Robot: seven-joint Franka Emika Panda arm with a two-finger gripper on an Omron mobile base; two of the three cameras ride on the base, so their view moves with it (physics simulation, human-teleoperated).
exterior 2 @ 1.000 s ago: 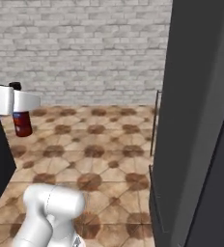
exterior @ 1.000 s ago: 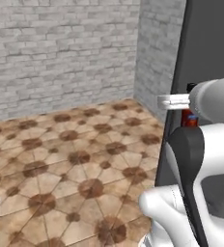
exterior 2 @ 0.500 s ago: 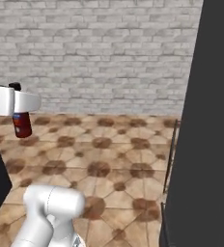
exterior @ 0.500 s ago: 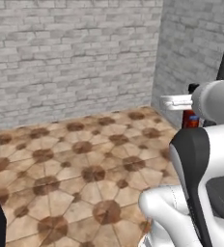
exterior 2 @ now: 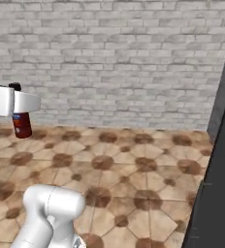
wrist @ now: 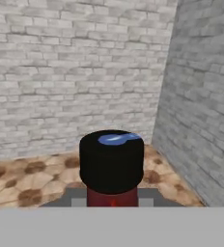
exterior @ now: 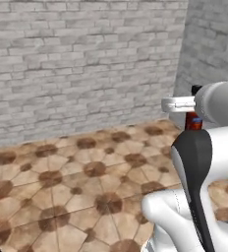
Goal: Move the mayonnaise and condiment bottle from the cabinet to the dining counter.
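Note:
The condiment bottle (exterior: 192, 121) (exterior 2: 22, 125) is a small red bottle with a black cap (wrist: 111, 161). It hangs upright above the floor, and my gripper (exterior: 192, 116) (exterior 2: 21, 116) is shut on it below the cap. In the hand view the cap sits at the bottom centre, with the red body (wrist: 112, 198) just under it. The mayonnaise and the dining counter are out of view. A tall black front (exterior 2: 221, 160) stands at the right edge of the right base view; I cannot tell whether it is the cabinet.
A grey brick wall (exterior: 81, 64) (exterior 2: 114, 58) runs across ahead and meets a second brick wall (exterior: 212, 44) (wrist: 203, 106) at a corner on the right. The floor (exterior: 86, 182) (exterior 2: 129, 164) is brown patterned tile.
The whole picture has shifted, so the base has turned: the wall corner and the black front slid to the right. The bottle stays in the shut gripper.

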